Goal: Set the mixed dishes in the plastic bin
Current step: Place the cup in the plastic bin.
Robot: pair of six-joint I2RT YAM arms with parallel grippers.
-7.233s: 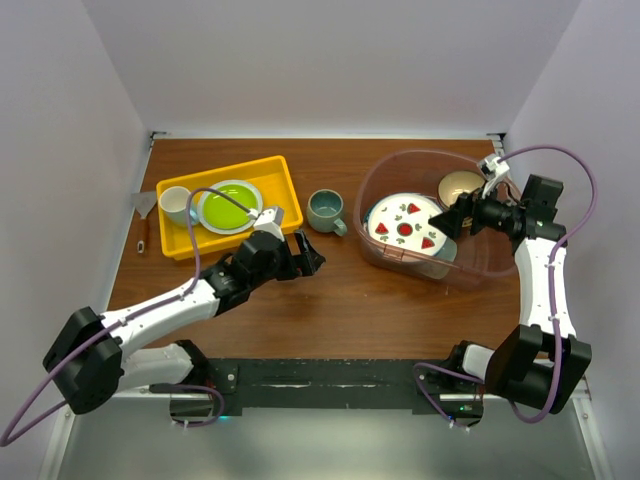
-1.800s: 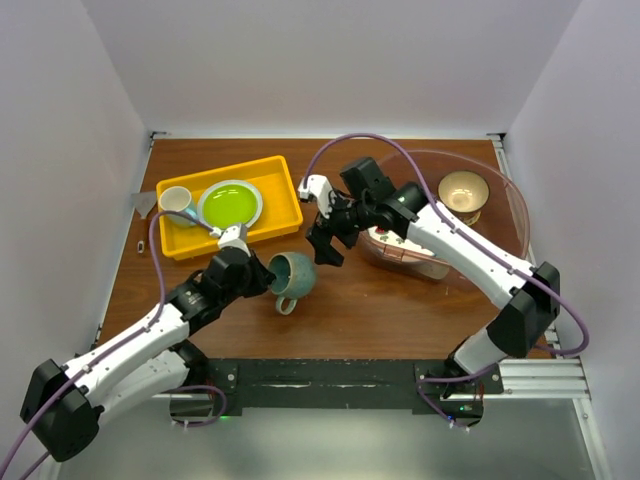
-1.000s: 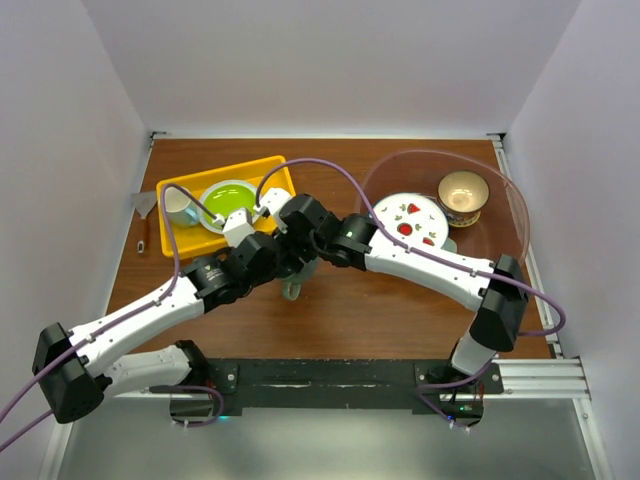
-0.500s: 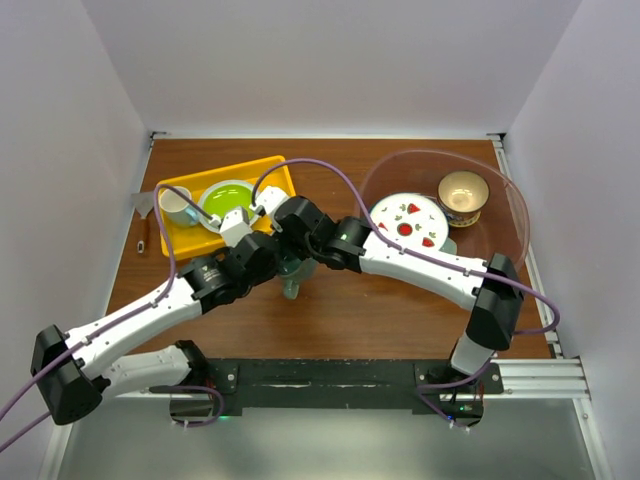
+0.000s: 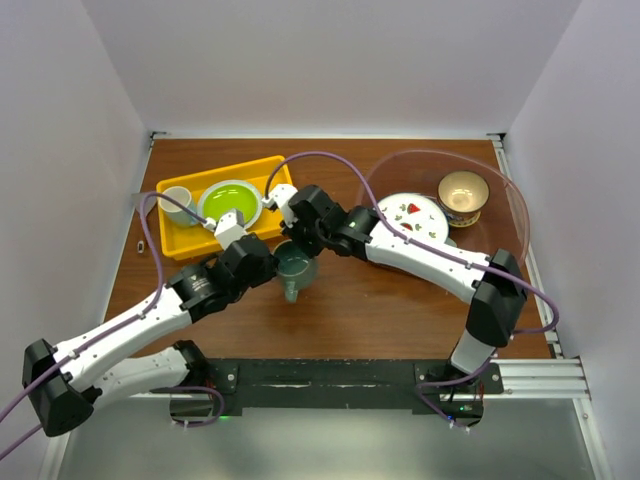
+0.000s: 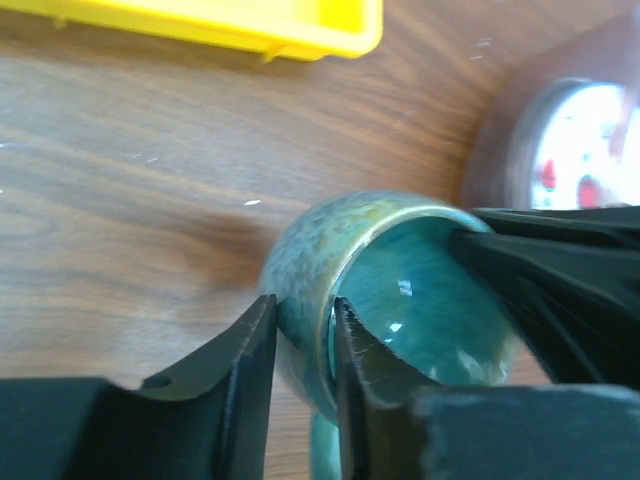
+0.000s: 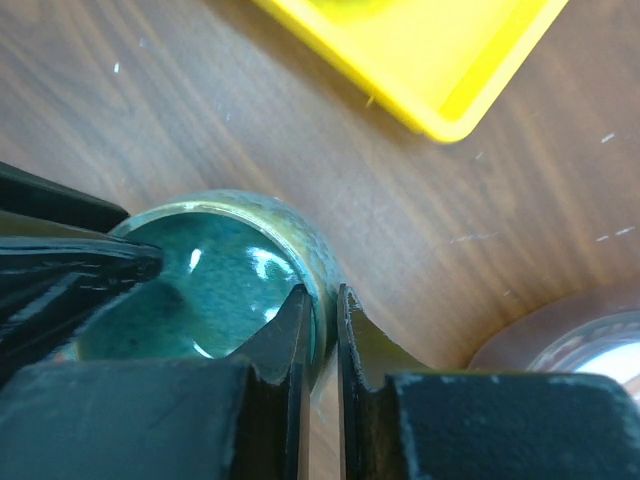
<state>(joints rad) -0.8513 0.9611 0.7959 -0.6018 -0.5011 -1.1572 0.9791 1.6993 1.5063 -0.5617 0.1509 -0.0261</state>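
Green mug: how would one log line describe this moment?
mug: outside bin | right pincer: shut on rim | left pincer: straddles rim, grip unclear

Both arms reach inward and their wrists meet, almost face to face. The left arm [image 5: 130, 320] is folded sharply at the elbow, and the right arm [image 5: 425, 260] is bent in a long arc. The right gripper [image 7: 320, 305] pinches the rim of the mug [image 7: 180, 280] tightly, one finger inside. The left gripper [image 6: 303, 325] has its fingers on both sides of the opposite wall. If they press it, I cannot tell.
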